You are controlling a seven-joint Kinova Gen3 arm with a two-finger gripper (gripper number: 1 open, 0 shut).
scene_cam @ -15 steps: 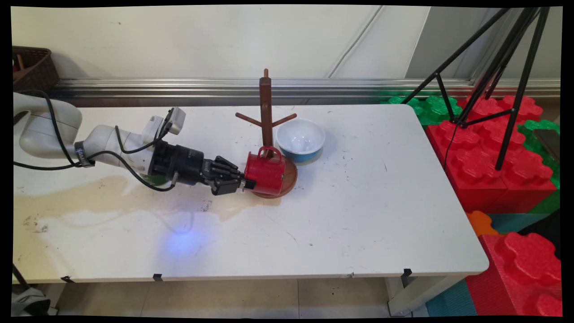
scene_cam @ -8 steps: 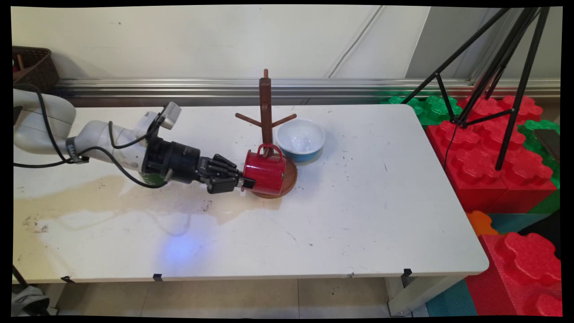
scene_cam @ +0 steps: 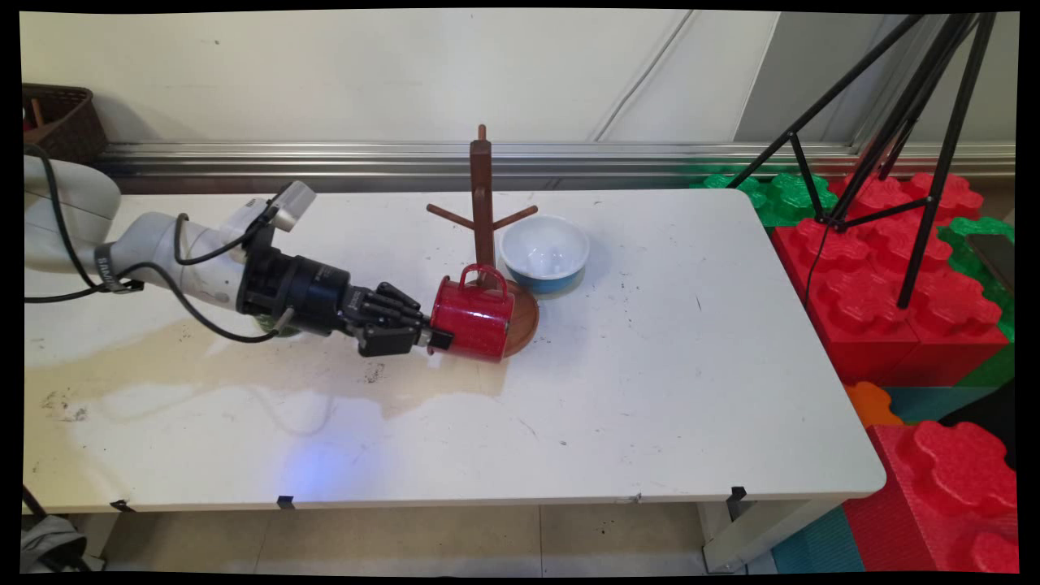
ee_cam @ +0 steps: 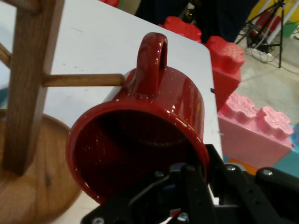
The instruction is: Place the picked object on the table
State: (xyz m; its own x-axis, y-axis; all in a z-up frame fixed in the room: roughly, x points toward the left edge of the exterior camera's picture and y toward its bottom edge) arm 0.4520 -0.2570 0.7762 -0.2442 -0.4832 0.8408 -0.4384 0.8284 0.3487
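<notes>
A red mug [scene_cam: 473, 318] lies on its side, mouth toward the arm and handle up, with my gripper [scene_cam: 437, 340] shut on its rim. It hangs partly over the round base of a brown wooden mug tree [scene_cam: 483, 203]. In the hand view the red mug [ee_cam: 154, 135] fills the middle, its dark inside facing the camera and its handle pointing up. My gripper [ee_cam: 198, 175] pinches the rim at the lower right. The mug tree post [ee_cam: 30, 79] stands at the left, one peg reaching toward the handle.
A white bowl with a blue outside [scene_cam: 543, 252] stands just right of the mug tree. A brownish shadow of the arm spreads over the table's left part. Large red and green foam blocks [scene_cam: 894, 284] and a black tripod [scene_cam: 902, 130] stand off the table's right end.
The arm has drawn back to the left and slightly toward the near side, carrying the red mug with it, so the mug now covers less of the mug tree's base.
</notes>
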